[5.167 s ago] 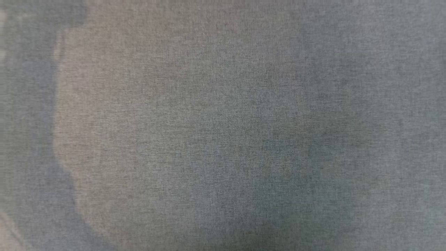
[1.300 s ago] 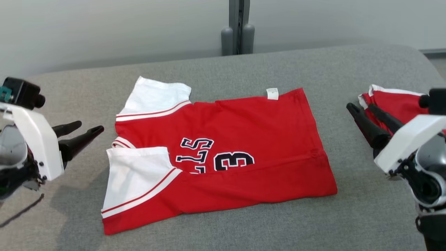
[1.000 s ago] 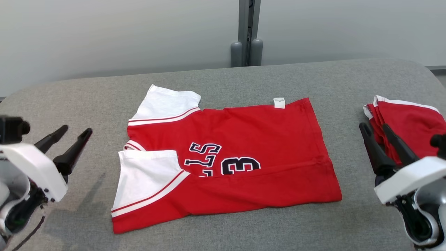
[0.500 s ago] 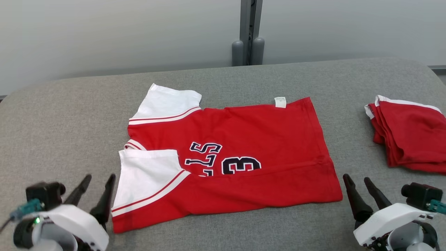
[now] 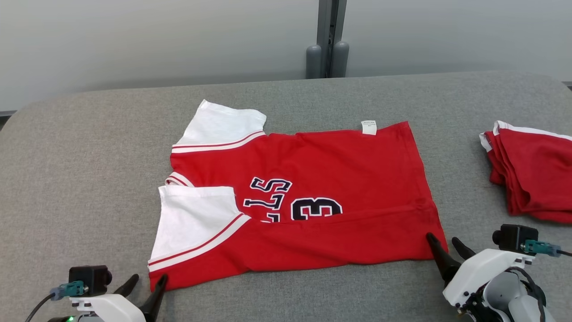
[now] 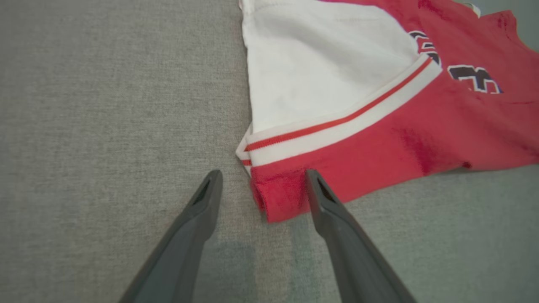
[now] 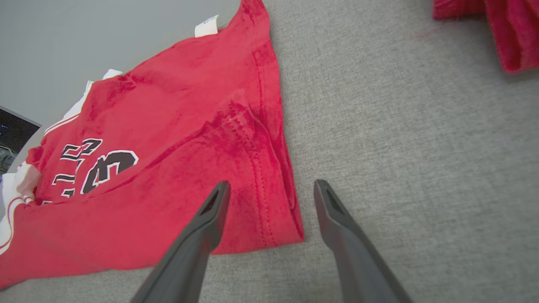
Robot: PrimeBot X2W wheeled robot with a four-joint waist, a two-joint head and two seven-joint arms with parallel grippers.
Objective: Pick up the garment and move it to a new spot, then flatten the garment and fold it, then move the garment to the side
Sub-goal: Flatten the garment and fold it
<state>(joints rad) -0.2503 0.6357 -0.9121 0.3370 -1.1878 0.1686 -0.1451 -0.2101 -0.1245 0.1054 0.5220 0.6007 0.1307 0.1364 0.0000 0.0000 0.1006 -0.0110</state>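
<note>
- Lying flat near the middle of the grey padded surface (image 5: 80,161), the red garment (image 5: 321,170) is seen with its white sleeves towards the robot's left and its hem towards the right; dark lettering is printed on it; a small white label (image 5: 368,126) shows at its far edge.
- The left gripper (image 6: 263,174) is held with jaws apart, straddling the garment's near left corner; nothing is clamped.
- The right gripper (image 7: 271,184) is likewise spread wide about the near right hem corner; one finger is seen over the cloth, the other over bare surface.
- A second pile of red cloth (image 5: 532,174) is seen well apart, at the right edge.
</note>
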